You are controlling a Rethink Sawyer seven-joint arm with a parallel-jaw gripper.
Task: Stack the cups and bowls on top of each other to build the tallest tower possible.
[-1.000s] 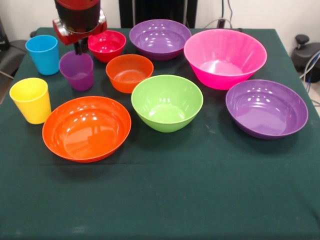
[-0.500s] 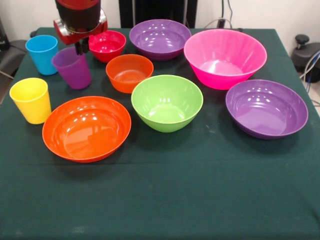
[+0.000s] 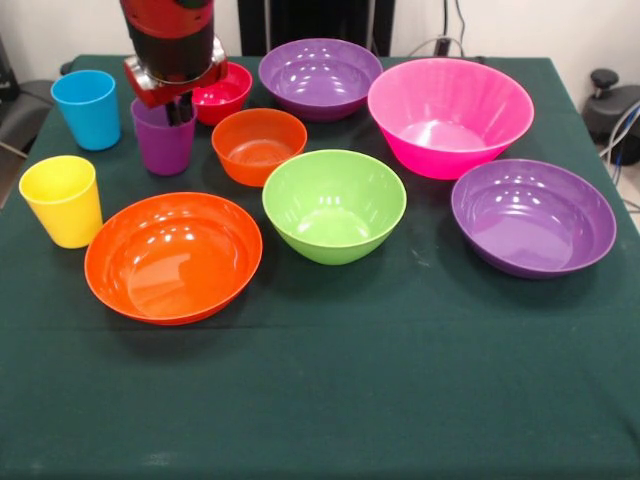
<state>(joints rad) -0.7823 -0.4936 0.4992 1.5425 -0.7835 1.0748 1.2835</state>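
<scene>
Purple cup point(image 3: 163, 142): under hand point(image 3: 178, 112), fingers on rim; grip appears closed on it.
Tower: none yet; all pcs separate on surface point(image 3: 330, 390).

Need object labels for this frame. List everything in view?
Blue plastic cup: one, far left.
Purple plastic cup: one, under the gripper.
Yellow plastic cup: one, left edge.
Small red bowl: one, behind the purple cup.
Small orange bowl: one, centre-left.
Wide orange bowl: one, front left.
Green bowl: one, centre.
Purple bowls: two, far centre, right.
Pink bowl: one, far right.
Green tablecloth: one.
Gripper: fingers at the purple cup's rim.
</scene>
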